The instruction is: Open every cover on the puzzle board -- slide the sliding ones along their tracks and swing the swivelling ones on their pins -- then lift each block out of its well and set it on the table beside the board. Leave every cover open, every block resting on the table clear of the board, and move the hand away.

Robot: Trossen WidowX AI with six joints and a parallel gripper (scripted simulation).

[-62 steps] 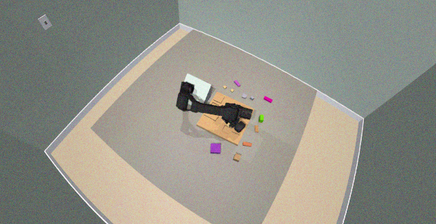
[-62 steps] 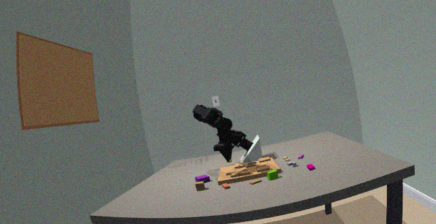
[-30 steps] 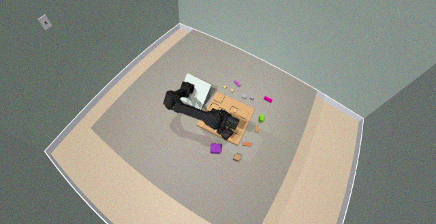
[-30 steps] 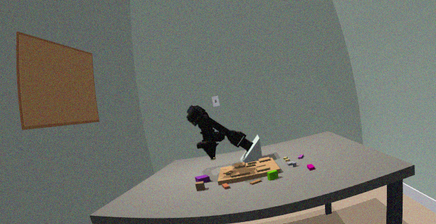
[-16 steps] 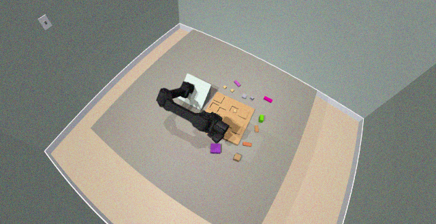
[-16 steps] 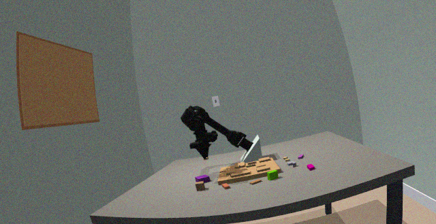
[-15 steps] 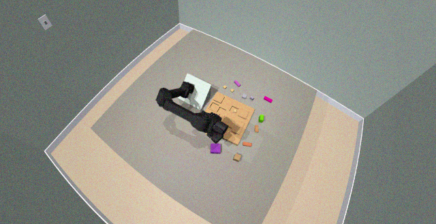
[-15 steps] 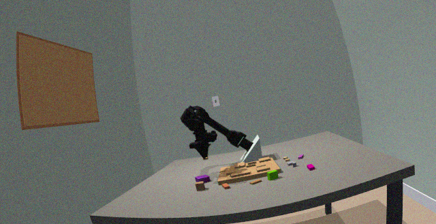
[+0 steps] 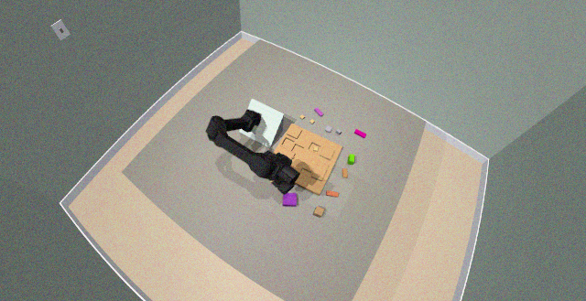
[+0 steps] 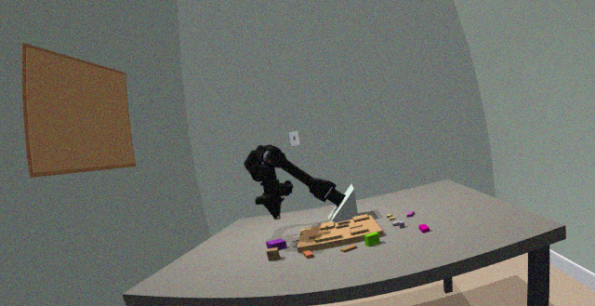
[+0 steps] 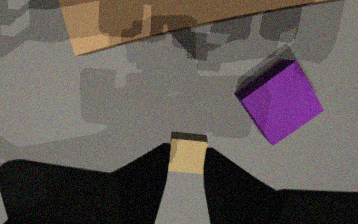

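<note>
Pale yellow, a small block point(image 11: 187, 156) sits clamped between the gripper's point(image 9: 285, 192) point(image 10: 277, 218) point(image 11: 187, 157) fingers above the table point(image 9: 256, 228) point(image 10: 223, 269) point(image 11: 45, 110). The purple block point(image 9: 289, 199) point(image 10: 276, 244) point(image 11: 283, 103) rests near the board point(image 9: 334, 153) point(image 10: 339, 242) point(image 11: 82, 37).

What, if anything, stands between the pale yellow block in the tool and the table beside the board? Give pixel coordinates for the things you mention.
Nothing visible: in the wrist view, bare grey surface shows around the pale yellow block point(image 11: 187, 156). The purple block point(image 9: 289, 199) point(image 10: 276, 244) point(image 11: 283, 103) sits off to one side.

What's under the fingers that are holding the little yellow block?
Past the fingers and the yellow block, the wrist view shows gray table with shadows on it. The table right behind the block is covered by it, so I can't see that part.
</note>
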